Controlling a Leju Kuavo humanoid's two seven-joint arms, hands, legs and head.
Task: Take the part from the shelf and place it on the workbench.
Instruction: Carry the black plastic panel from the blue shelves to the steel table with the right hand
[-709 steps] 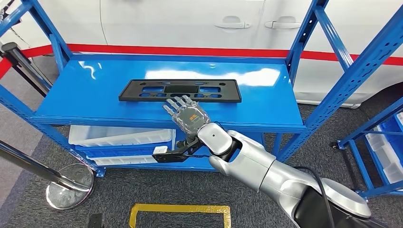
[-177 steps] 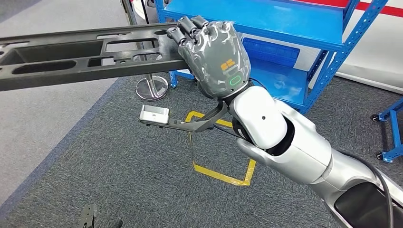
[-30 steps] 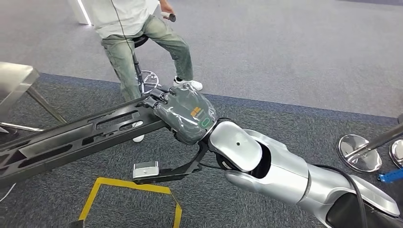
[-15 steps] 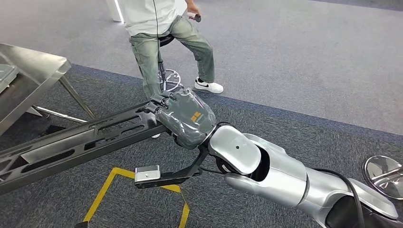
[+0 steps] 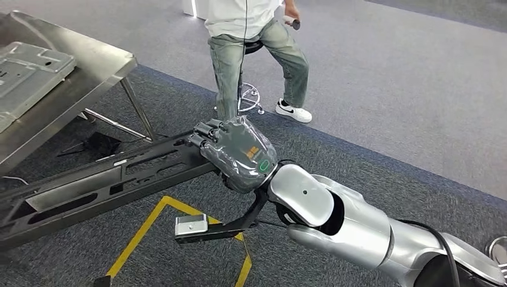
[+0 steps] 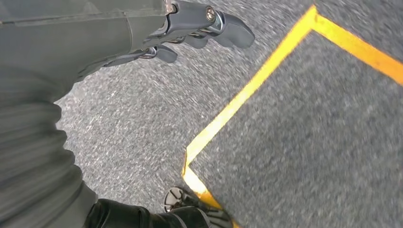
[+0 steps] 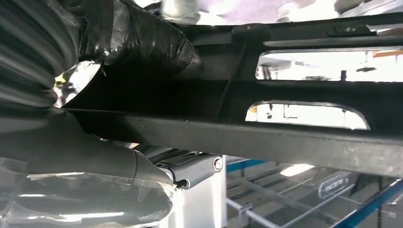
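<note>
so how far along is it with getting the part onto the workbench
Done: the black part is off the shelf, gripped at one end by the right hand and held above the carpet. In hand: carrying it, with the metal workbench now ahead to the left. Left: setting it down there and letting go. The left hand holds nothing.

Open carpet short of the workbench, with a seated person off to one side.
The workbench top already bears a grey panel at its far part; its near edge is bare. Its slanted legs stand under that edge, and the person on a stool sits beyond its corner.
</note>
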